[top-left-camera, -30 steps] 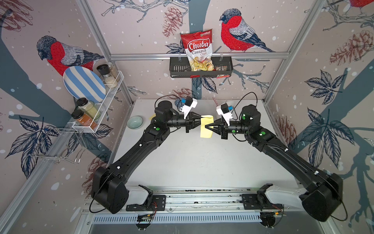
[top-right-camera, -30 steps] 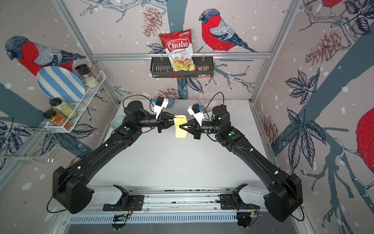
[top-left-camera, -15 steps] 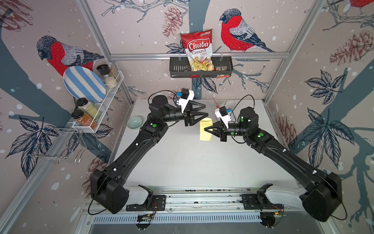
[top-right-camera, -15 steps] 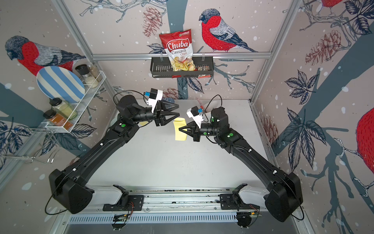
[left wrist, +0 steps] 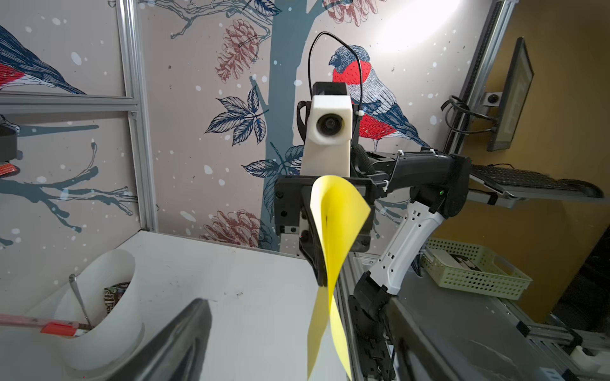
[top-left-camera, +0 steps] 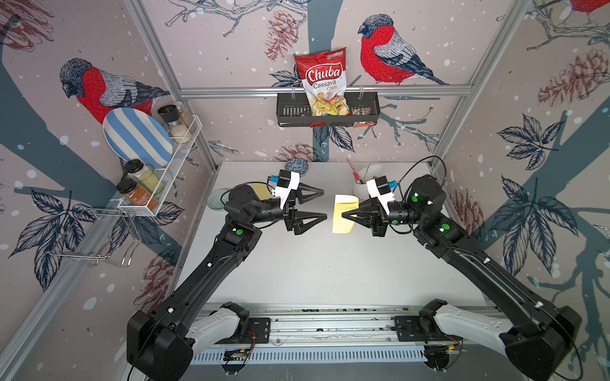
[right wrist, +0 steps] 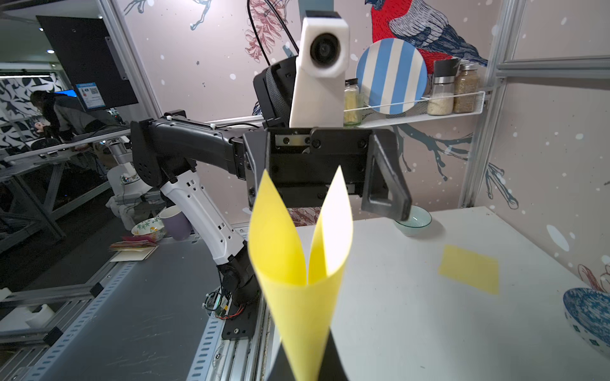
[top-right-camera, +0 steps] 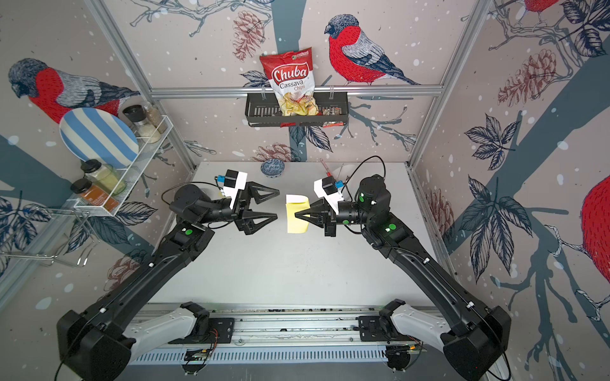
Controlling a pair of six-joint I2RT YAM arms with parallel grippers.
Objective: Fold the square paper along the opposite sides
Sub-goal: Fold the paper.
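My left gripper [top-left-camera: 325, 204] has let go and drawn back toward the bench's left edge, so its jaws are now standing spread, with a clear gap to the square paper [top-left-camera: 340, 202]. My right gripper [top-left-camera: 344, 216] is pinching it alone, holding it in the air over the far half of the bench [top-left-camera: 313, 264]. It is hanging bent, not creased: in the right wrist view two flaps are splaying apart beyond my pressed-together jaws. Risk, as I judge it: on one pinch only, the layers are liable to spring open or slide askew, spoiling the edge-to-edge match.
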